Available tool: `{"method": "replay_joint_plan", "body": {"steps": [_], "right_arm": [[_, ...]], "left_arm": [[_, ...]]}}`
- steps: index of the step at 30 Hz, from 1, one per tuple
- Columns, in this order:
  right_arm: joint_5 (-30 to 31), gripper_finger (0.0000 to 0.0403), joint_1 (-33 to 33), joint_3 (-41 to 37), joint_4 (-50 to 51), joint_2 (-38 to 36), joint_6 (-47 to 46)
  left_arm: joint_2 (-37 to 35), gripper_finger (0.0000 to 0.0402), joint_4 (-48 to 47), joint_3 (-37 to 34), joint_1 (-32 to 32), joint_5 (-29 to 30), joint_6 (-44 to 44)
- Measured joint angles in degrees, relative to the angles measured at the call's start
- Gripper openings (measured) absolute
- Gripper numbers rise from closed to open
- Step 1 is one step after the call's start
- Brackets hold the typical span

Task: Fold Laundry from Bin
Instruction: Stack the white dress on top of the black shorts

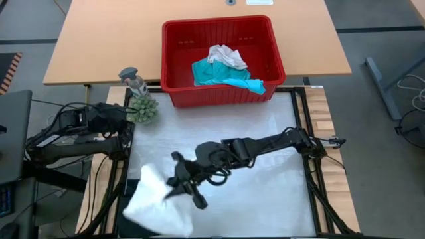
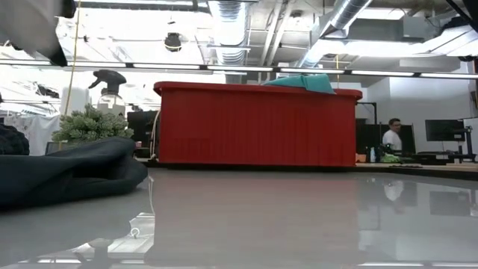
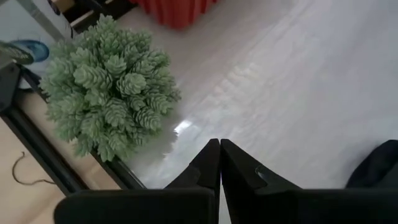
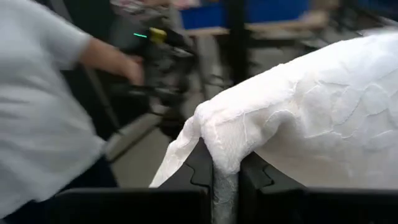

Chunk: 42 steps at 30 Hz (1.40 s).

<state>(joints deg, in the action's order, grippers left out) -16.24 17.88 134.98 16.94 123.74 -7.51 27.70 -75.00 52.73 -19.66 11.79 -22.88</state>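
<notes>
The red bin [image 1: 219, 60] stands at the table's far edge with a teal garment [image 1: 222, 74] and a white one [image 1: 226, 54] inside. My right gripper [image 1: 178, 182] reaches to the near left and is shut on a white lacy garment [image 1: 156, 206]. A black garment [image 2: 63, 173] lies on the table at the left in the low view. My left gripper [image 3: 219, 155] is shut and empty, held back at the left edge beside the green plant [image 3: 109, 87]. My right gripper pinches a bunched fold at the white garment's edge [image 4: 225, 158] between its two fingers. The fingers lie about level and point toward the table's near left corner. The cloth drapes away from the fingers and hangs slack, lifted off the table.
A spray bottle [image 1: 131, 76] and the plant [image 1: 143, 109] stand at the table's far left corner. A person in a white shirt [image 4: 43, 106] stands beyond the table's left side. The white table top [image 1: 263, 168] lies bare between the bin and my right arm.
</notes>
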Motion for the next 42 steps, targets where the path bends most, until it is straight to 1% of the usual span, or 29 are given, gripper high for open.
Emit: {"method": "replay_joint_plan", "body": {"steps": [3,6,12,15,18,20,21,24,26,31,34,36,38,42], "right_arm": [[-4.2,0.0051,1.4,0.0,-4.5,0.0,0.5],[-10.4,0.0051,2.2,0.0,-8.4,0.0,0.5],[-17.5,0.0051,2.8,0.0,-10.0,1.1,-0.1],[-20.3,0.0051,2.1,0.0,-11.5,2.9,-2.9],[-25.1,0.0051,1.6,0.0,-17.8,5.4,-8.4],[-26.6,0.0051,1.5,0.0,-25.0,7.8,-12.1],[-27.6,0.0051,1.5,-0.1,-26.4,8.2,-14.1],[-28.9,0.0051,1.6,0.0,-32.4,10.4,-17.5],[-29.2,0.0051,1.8,0.0,-33.3,10.9,-19.5],[-28.7,0.0051,1.6,0.1,-33.7,13.5,-19.2],[-28.2,0.0051,-0.2,-0.1,-33.3,14.7,-19.2],[-27.8,0.0051,-1.8,0.1,-35.0,16.4,-18.8],[-28.3,0.0051,-3.2,0.1,-36.5,17.7,-20.6],[-29.6,0.0051,-5.6,0.0,-38.3,22.7,-24.0]], "left_arm": [[0.0,0.0000,-0.3,0.0,0.0,0.0,-1.4],[0.0,0.0000,-0.7,0.0,0.0,0.0,-1.9],[0.0,0.0000,-0.7,0.0,0.0,0.7,-2.5],[0.0,0.0000,-0.7,0.0,0.0,1.3,-2.5],[0.0,0.0000,-0.6,0.0,0.0,2.4,-2.5],[0.0,0.0000,-0.5,0.0,0.0,2.5,-2.5],[0.0,0.0000,-0.5,0.0,0.0,2.5,-2.5],[-0.1,0.0000,-0.5,0.0,0.0,2.4,-3.0],[-0.3,0.0000,-0.5,-0.1,0.0,2.2,-3.2],[-0.7,0.0000,-0.7,-0.1,0.0,2.0,-3.3],[-0.9,0.0000,-0.9,-0.1,0.0,2.2,-2.8],[-0.9,0.0000,-1.4,-0.1,0.0,2.3,-2.0],[-0.9,0.0000,-1.6,-0.1,0.0,2.5,-1.3],[-0.9,0.0000,-2.1,-0.1,0.0,2.5,-0.3]]}}
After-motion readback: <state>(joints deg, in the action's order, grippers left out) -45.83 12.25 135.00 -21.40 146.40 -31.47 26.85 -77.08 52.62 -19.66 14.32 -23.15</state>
